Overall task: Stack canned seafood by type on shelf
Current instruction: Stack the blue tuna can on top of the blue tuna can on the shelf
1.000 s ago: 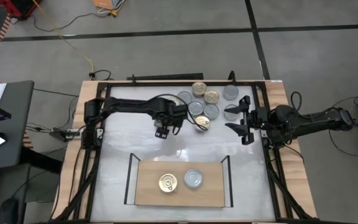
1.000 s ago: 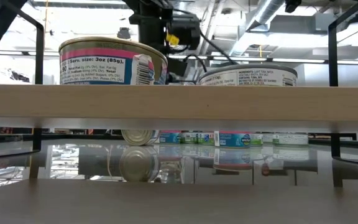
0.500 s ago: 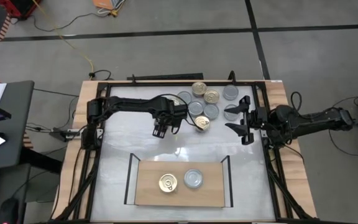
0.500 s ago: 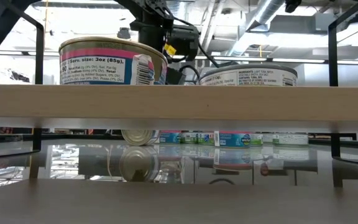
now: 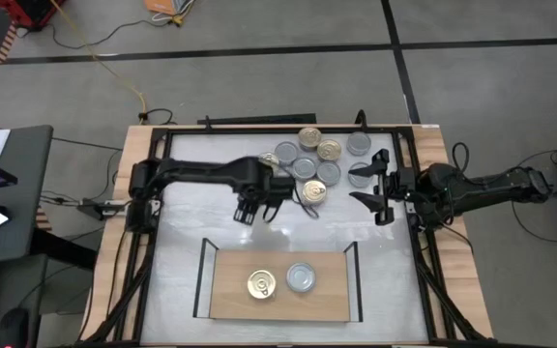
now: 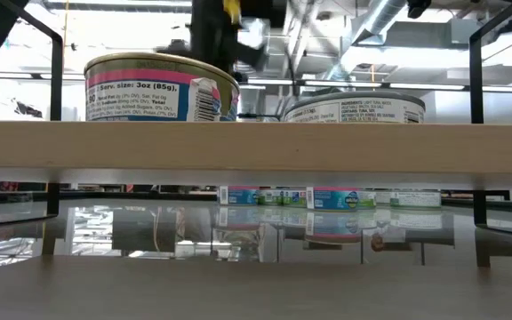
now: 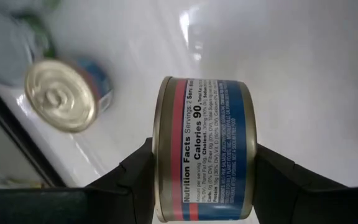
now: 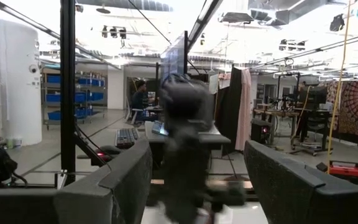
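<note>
Left wrist view: left hand clamps can above bare tabletop; right hand spread wide.

The left arm reaches from the left edge across the middle of the white tabletop, elbow bent, its dark two-finger left claw clamped on a small round tin with a blue and red label band. The right arm lies along the right edge, its dark two-finger right claw spread wide apart, holding nothing.
</note>
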